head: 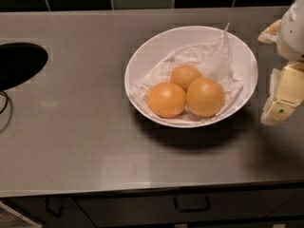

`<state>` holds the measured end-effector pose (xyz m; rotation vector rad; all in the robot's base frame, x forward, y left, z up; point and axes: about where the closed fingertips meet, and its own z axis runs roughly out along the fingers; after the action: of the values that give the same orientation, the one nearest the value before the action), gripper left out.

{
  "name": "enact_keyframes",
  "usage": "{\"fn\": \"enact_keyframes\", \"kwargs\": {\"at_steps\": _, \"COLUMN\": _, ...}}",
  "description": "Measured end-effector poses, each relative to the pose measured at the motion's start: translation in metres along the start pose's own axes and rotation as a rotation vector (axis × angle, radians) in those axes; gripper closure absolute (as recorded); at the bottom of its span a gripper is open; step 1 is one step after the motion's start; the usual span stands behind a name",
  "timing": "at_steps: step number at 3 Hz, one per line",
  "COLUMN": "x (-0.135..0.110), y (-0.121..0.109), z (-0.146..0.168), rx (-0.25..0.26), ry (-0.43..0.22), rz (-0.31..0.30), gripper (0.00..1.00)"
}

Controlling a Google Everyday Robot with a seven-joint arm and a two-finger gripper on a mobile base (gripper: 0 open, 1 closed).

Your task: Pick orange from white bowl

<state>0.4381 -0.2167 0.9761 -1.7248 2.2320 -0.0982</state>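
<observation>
— Orange (205, 97) to fetch; biggest things first, though.
— Grey tabletop (71, 127), carrying white bowl (154, 49) lined with crumpled paper (209, 56), right of middle.
— Pincer (283, 92)?
— At far right edge, just beside bowl's right rim, partly cut off. Nothing seen in it; wide open.
— And the fruit?
— Largest and palest of three, dimpled, lying front right inside bowl, touching deeper-coloured one (166, 99) on its left and smallest one (185, 76) behind.
— Direction from pincer?
— Leftward in camera view, over the rim; nearest of three to it. Round, so no long axis to match.
— Brands, writing?
— None readable anywhere.
</observation>
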Motion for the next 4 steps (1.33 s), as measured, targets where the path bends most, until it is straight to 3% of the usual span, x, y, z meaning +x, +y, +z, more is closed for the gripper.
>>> {"fn": "enact_keyframes", "kwargs": {"at_steps": 1, "x": 0.0, "y": 0.0, "z": 0.0, "rx": 0.0, "ry": 0.0, "rz": 0.0, "gripper": 0.0}}
{"fn": "enact_keyframes", "kwargs": {"at_steps": 2, "x": -0.025, "y": -0.002, "z": 0.0, "rx": 0.01, "ry": -0.035, "rz": -0.004, "gripper": 0.0}}
{"fn": "enact_keyframes", "kwargs": {"at_steps": 3, "x": -0.054, "y": -0.005, "z": 0.008, "rx": -0.008, "ry": -0.104, "rz": 0.041, "gripper": 0.0}}
{"fn": "enact_keyframes", "kwargs": {"at_steps": 4, "x": -0.057, "y": -0.004, "z": 0.01, "rx": -0.004, "ry": -0.11, "rz": 0.052, "gripper": 0.0}}
